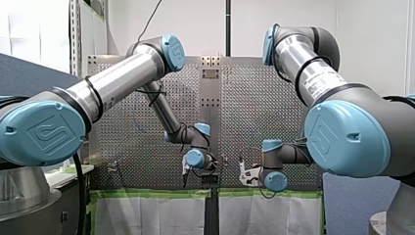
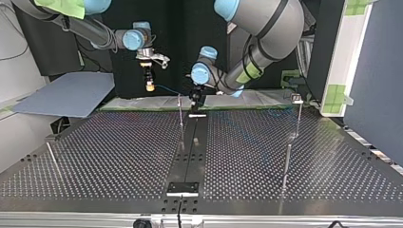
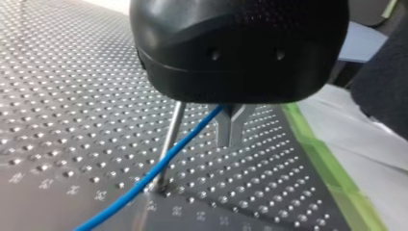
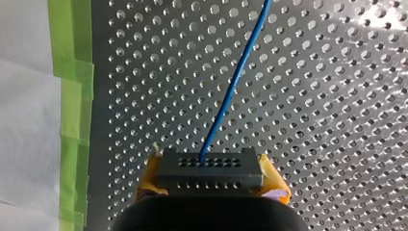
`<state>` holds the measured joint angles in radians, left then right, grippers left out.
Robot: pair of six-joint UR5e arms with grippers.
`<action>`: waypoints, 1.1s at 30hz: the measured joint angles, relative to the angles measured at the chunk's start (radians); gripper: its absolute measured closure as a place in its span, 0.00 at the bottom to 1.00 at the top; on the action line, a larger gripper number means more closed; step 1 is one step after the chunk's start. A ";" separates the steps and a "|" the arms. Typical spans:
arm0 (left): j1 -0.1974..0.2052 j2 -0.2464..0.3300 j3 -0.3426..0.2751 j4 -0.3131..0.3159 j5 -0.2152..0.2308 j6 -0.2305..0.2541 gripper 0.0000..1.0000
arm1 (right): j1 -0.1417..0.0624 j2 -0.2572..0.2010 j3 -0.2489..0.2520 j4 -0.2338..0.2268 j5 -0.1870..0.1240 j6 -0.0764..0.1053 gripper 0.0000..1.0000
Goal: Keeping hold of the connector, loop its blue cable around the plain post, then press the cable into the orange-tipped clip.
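My right tool [image 4: 211,180] is gripping a dark grey rectangular connector [image 4: 209,168] between its yellow pads [image 4: 274,182], clenched on both short ends. A thin blue cable [image 4: 231,91] is leaving the connector's face and running straight ahead of that tool over the perforated metal desk [image 4: 337,120]. My left tool [image 3: 231,127], black-bodied, is showing its narrow metal fingers [image 3: 224,127] drawn together, and the blue cable is entering between them near their root, so I am reading it as pinched on the cable partway along. From those fingers the blue cable is slanting down and away, crossing in front of a slim bare steel rod, the plain post [image 3: 175,127], near its foot; whether it is touching the rod there is not clear. The plain post is standing upright just beside the left fingers. In the top view my right tool [image 2: 150,85] is hanging above the desk's far edge, to the left of the post [image 2: 181,118], with my left tool [image 2: 196,102] just to the post's right and much the nearer. Judgement: looping is at an early stage, no wrap showing. The coming move is depending on carrying the connector end round the upright rod while the cable's long axis is lying across it. The orange-tipped clip I am not picking out with any certainty.
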<state>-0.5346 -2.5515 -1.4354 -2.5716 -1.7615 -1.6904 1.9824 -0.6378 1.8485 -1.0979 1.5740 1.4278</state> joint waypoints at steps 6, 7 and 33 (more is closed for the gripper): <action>0.009 0.000 0.000 0.037 0.000 -0.026 1.00 | -0.006 0.000 -0.019 0.023 0.000 -0.009 1.00; 0.009 0.000 0.000 0.041 0.000 -0.029 1.00 | -0.008 0.000 -0.022 0.029 0.000 -0.012 1.00; 0.034 0.000 0.058 0.049 0.003 -0.060 1.00 | -0.034 -0.001 -0.140 0.134 0.000 -0.048 1.00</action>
<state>-0.5007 -2.5513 -1.3770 -2.5225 -1.7586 -1.7505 1.9484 -0.6393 1.7087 -0.9642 1.5744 1.3800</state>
